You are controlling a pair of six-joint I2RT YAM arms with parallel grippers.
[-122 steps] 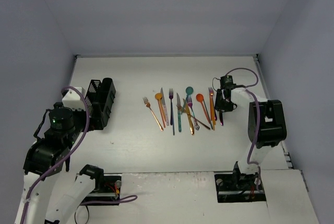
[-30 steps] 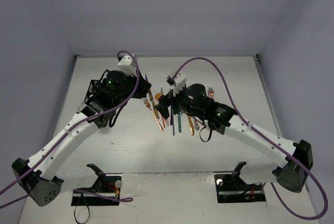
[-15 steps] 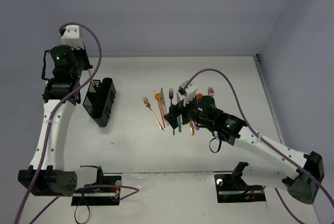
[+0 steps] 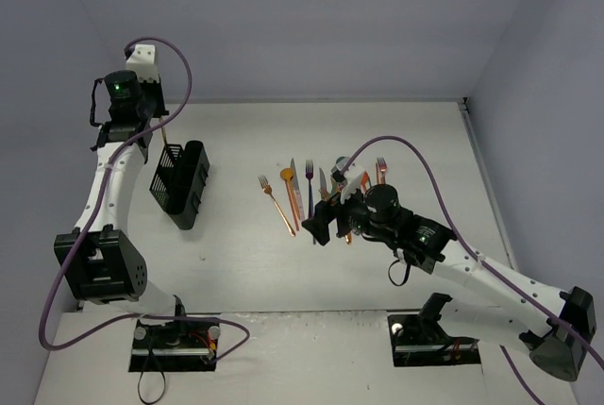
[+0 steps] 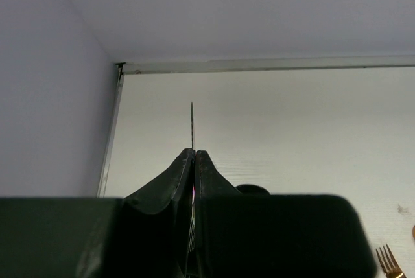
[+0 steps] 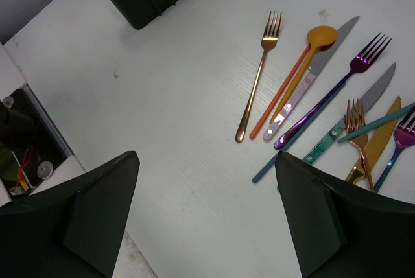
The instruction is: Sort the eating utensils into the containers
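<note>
My left fingers are pressed together on a slim utensil. In the left wrist view it shows edge-on, a thin line that sticks out past the tips and ends in a point, so I cannot tell what kind it is. From above it is a thin golden line hanging from my raised left arm at the far left. Its lower end meets the far end of the black mesh caddy, but I cannot tell whether it has entered a compartment. The caddy stands on the left side of the white counter.

My right fingers are spread wide with nothing between them. They hover over the counter by the middle of the row of utensils, and only bare surface lies under the gap.

The row lies flat in the middle of the counter, well apart from the caddy and to its right. From its left end come a copper fork and an orange spoon. Touching the spoon is a pale-handled knife, with a purple fork next to it. Further right, a grey knife with a teal handle, a smaller copper fork and a gold knife overlap one another.
</note>
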